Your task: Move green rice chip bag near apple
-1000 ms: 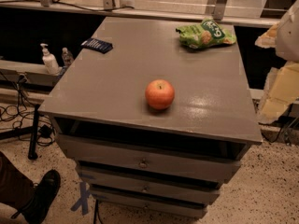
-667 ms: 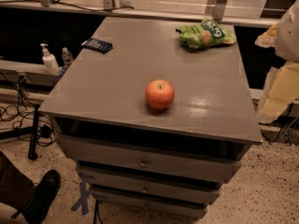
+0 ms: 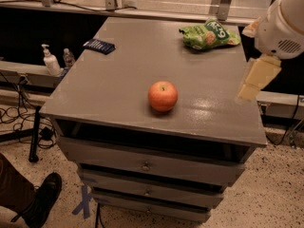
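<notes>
The green rice chip bag [image 3: 208, 34] lies at the far right of the grey cabinet top [image 3: 118, 80], light green with pictured tan chips. The red-orange apple [image 3: 163, 96] stands near the middle front of the top, well apart from the bag. My gripper [image 3: 256, 80] hangs from the white arm [image 3: 284, 27] at the right edge of the cabinet, above the surface. It is to the right of the apple and nearer than the bag, and it touches neither.
A flat dark-blue packet [image 3: 99, 45] lies at the far left of the top. Drawers [image 3: 147, 165] face me below. Two bottles [image 3: 51, 61] stand on a shelf to the left. A person's shoe [image 3: 42, 198] is at the lower left.
My arm and gripper have moved left and a little up, from beside the cabinet to over its right edge. The bag and the apple have not moved.
</notes>
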You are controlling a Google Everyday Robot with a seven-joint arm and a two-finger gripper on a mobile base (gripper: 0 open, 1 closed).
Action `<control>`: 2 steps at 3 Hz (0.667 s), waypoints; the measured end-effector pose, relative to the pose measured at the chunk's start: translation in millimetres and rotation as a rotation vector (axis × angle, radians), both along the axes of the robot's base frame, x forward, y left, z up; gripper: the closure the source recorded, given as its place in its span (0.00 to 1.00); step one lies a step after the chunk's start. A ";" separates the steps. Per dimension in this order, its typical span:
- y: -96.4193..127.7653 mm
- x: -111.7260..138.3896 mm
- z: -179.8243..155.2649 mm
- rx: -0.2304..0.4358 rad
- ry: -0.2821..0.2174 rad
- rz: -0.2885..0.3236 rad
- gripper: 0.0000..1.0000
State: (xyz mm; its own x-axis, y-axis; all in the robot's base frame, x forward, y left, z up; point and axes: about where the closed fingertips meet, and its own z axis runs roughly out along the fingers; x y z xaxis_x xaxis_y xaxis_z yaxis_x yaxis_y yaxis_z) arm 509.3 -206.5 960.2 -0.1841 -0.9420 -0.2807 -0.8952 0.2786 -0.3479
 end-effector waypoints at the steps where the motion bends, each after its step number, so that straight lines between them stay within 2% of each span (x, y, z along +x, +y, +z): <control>1: 1.2 57.7 -3.3 0.042 -0.075 -0.009 0.00; 2: 12.6 120.6 3.6 0.116 -0.144 -0.021 0.00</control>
State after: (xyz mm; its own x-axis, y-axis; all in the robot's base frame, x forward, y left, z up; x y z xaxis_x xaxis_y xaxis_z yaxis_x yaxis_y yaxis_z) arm 629.8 -193.9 963.9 -0.1534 -0.8981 -0.4123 -0.8319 0.3425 -0.4366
